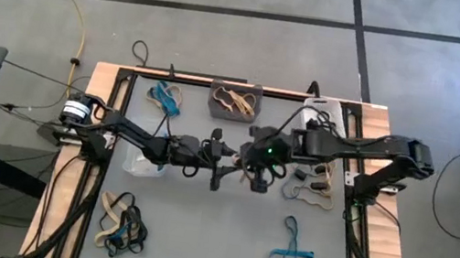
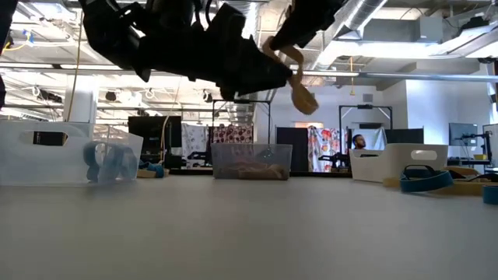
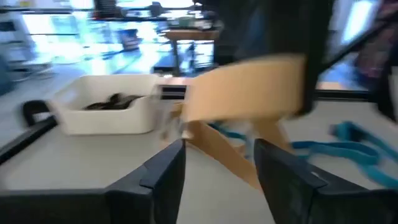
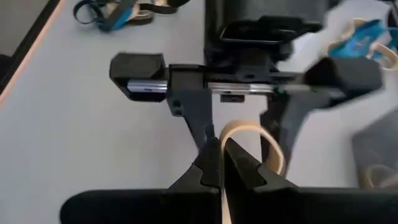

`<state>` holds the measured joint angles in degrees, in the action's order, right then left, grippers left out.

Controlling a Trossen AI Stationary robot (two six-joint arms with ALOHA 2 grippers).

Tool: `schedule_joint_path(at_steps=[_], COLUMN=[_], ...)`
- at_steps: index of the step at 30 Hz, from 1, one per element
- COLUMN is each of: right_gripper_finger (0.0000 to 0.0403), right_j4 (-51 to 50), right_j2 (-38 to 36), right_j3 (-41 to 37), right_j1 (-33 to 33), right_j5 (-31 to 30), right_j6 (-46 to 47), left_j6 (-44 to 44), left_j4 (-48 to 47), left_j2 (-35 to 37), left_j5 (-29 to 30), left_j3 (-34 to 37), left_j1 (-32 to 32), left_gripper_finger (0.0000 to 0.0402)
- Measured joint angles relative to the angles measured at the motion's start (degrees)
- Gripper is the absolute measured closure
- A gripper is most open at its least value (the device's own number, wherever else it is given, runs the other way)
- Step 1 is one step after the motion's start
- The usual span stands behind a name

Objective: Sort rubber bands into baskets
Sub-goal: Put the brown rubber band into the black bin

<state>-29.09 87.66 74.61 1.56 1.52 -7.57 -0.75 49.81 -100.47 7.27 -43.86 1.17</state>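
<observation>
Three small rectangular plastic baskets are counted on the grey table point(image 1: 195, 235): one clear point(image 1: 165, 98), one dark grey point(image 1: 235, 99), one white point(image 1: 320, 116). At the table's centre, a tan rubber band point(image 4: 249, 140) is clamped in the closed right gripper point(image 4: 221, 163), while the left gripper point(image 3: 217, 165) is held apart beside it. Four loose heaps of rubber bands are seen on the table; a workshop is seen beyond.

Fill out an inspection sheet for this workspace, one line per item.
Surface: grey table, wood edges.
Job's things: grey basket holds tan bands; white basket holds black bands; clear basket holds blue ones; loose band piles remain on the table.
Clutter: nothing seen.
Grippers: right gripper shut on a tan band above mid-table; left gripper open, facing it.
Cables: yellow cable on the floor.
Surroundings: person far behind.
</observation>
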Motion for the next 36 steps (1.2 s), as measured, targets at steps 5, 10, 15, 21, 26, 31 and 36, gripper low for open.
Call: schedule_joint_path(at_steps=[5, 10, 15, 21, 26, 31, 36], right_gripper_finger=[0.0374, 0.0374, 0.0373, 0.0373, 0.0366, 0.0343, 0.0298], right_j4=[1.1, 1.8, 1.3, 0.1, -1.8, -5.9, -10.5], right_j2=[1.1, 1.7, 1.7, 1.7, 1.7, 1.7, 1.7], right_j3=[0.0, -0.1, -0.1, -0.1, 0.0, 0.0, 0.0], right_j1=[0.7, 1.7, 2.6, 2.9, 2.9, 3.2, 4.3], right_j5=[-0.1, -0.1, -0.1, -1.7, -1.9, -5.4, -11.8], right_j6=[0.0, 0.2, 0.5, 2.0, 6.2, 9.8, 12.2], left_j6=[-1.7, -2.1, -0.5, 2.7, 7.1, 9.7, 11.7], left_j4=[0.1, -0.4, -1.4, -3.7, -3.9, -5.5, -10.7], left_j2=[0.0, 0.0, 0.0, 0.0, 0.1, 1.1, 5.9], left_j5=[3.2, 5.4, 3.0, 3.1, 3.1, 3.7, 3.9], left_j3=[0.0, 0.0, 0.0, 0.0, 0.0, 0.0, 0.0], left_j1=[0.1, -0.9, -0.8, -0.1, 0.2, -0.7, -3.8], left_gripper_finger=[0.019, 0.0197, 0.0269, 0.0389, 0.0401, 0.0401, 0.0401])
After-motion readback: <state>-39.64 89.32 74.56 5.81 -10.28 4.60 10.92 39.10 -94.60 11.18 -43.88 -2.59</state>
